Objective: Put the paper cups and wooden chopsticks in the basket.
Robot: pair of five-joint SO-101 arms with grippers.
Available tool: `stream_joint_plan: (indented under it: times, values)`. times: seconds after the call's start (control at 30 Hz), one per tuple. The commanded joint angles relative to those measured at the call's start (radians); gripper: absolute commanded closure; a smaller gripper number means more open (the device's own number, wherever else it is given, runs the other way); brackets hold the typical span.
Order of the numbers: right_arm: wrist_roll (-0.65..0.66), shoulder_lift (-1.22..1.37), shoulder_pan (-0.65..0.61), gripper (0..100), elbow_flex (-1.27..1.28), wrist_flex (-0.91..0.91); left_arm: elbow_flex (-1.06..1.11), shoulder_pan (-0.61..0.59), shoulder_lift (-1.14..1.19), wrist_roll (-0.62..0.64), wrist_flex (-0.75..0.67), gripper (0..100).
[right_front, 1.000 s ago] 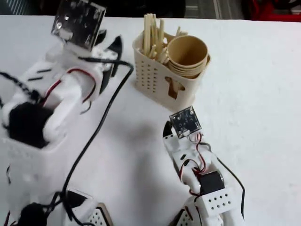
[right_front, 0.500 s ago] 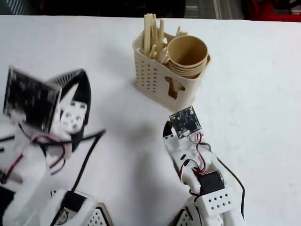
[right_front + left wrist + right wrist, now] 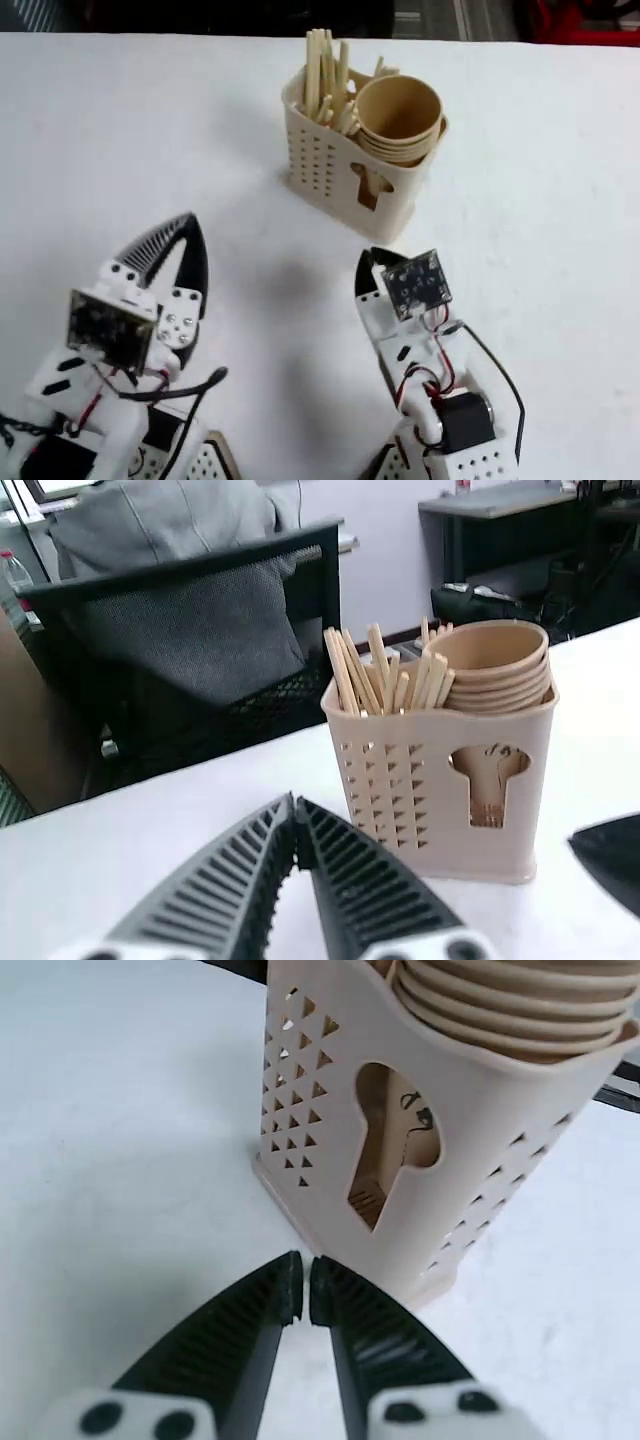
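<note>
The left gripper [image 3: 296, 810] has its ribbed black fingers pressed tip to tip with nothing between them. The right gripper [image 3: 303, 1272] is pinched together the same way, also empty. The beige plastic basket [image 3: 470, 1150] stands just ahead of the right fingertips, its keyhole-cut wall turned toward them. From the left fingers it sits farther ahead and off to one side, well apart. The nested stack of paper cups [image 3: 400, 112] sits on the side of the basket nearer the right fingers, its rims rising above the wall. The wooden chopsticks [image 3: 324, 68] stand in a loose, leaning bundle on the far side, against the cups. Every cup and chopstick I can see is already inside, so the task looks as good as finished, and what remains is to leave the load undisturbed.

The main hazard is the right arm. Its closed tips are near the basket's lower corner, and any forward drift would push a light container that carries its weight high. The tall chopsticks and the proud cup stack would make it tip or slide on the smooth white table [image 3: 540, 200]. The sticks, held by nothing but their own lean, would likely spill first. A sideways swing of the left fingers toward the basket could do the same from the other flank
</note>
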Motion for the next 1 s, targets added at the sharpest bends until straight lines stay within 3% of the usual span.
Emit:
stream_joint_plan:
  times: [0.0, 0.23, 0.57, 0.97]
  values:
    - [0.005, -0.028, 0.067, 96.8, -0.081, -0.001, 0.063, -0.007, -0.054, -0.002, -0.023, 98]
    - [0.011, -0.028, 0.120, 96.8, -0.219, 0.067, 0.210, -0.010, -0.188, -0.008, -0.021, 98]
    - [0.011, -0.028, 0.156, 96.8, -0.365, 0.320, 0.331, -0.128, -0.182, -0.008, -0.021, 97]
    - [0.003, -0.027, 0.492, 96.8, -0.281, 0.441, 0.572, -0.128, -0.182, -0.008, -0.029, 97]
